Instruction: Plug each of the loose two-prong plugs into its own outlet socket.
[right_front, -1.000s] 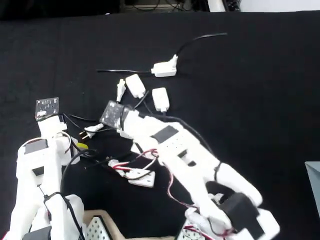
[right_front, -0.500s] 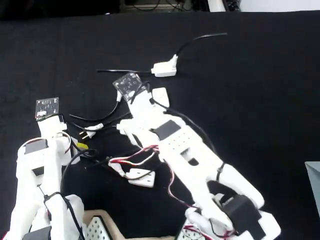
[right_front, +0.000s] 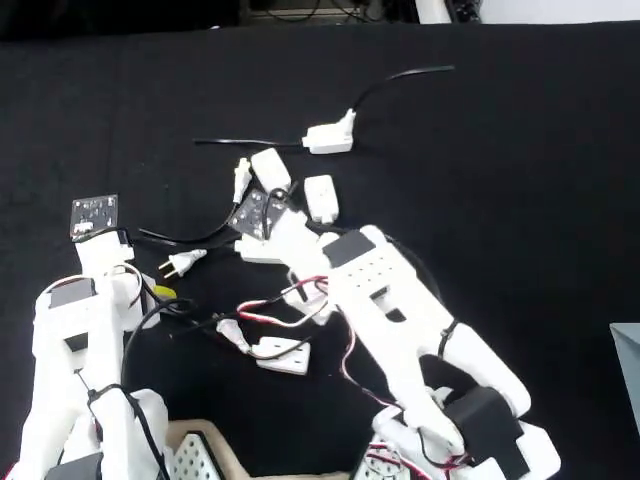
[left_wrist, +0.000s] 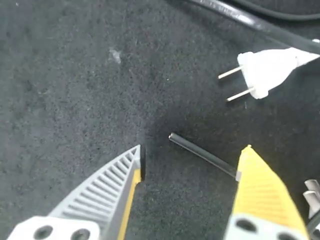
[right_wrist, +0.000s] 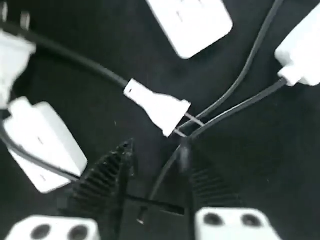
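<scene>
While the left gripper (left_wrist: 194, 150) hangs partway open near the worktop's (right_front: 520, 200) left edge, one white plug (left_wrist: 265, 72) lies just ahead of it, untouched. The right gripper (right_wrist: 156, 147) is also partway open, straddling a black cable (right_wrist: 166, 170), with a second plug (right_wrist: 159, 107) right in front of it among the white sockets (right_wrist: 192, 20) around the worktop's middle.

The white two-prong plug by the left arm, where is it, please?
The white plug lies left in the high view, just ahead of the left hand.
</scene>
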